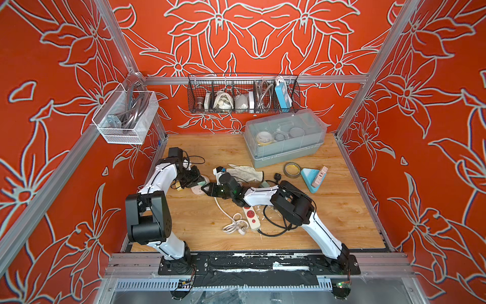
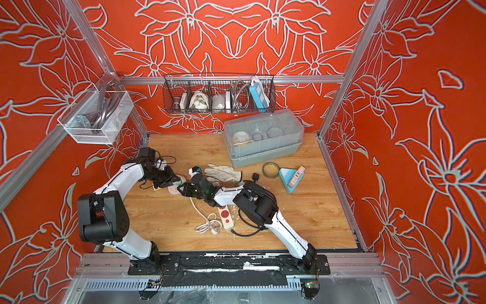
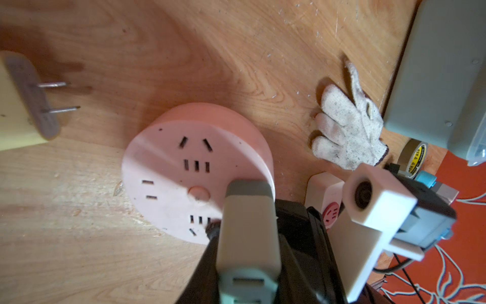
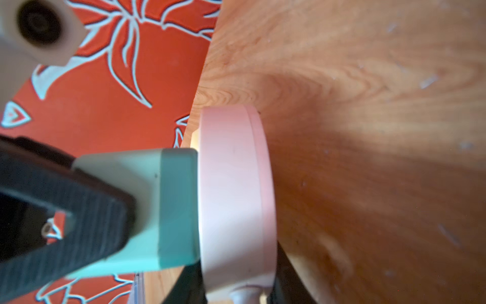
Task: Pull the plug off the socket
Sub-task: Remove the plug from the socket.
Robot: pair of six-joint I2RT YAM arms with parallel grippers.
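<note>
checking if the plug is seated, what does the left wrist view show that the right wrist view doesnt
Only the left wrist view: the pink socket's slotted face, a loose yellow plug, a glove and a tape roll. Only the right wrist view: the socket edge-on, the green plug's face flush against it, no gap. Both: the left end effector clamped on that plug at the socket.

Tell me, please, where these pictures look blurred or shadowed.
Right wrist view: the pink socket and plug sit too near the lens and look soft, with a broad shadow on the table. Left wrist view: socket face crisp, yellow adapter smeared at the edge. Both top views: sharp, evenly lit.
</note>
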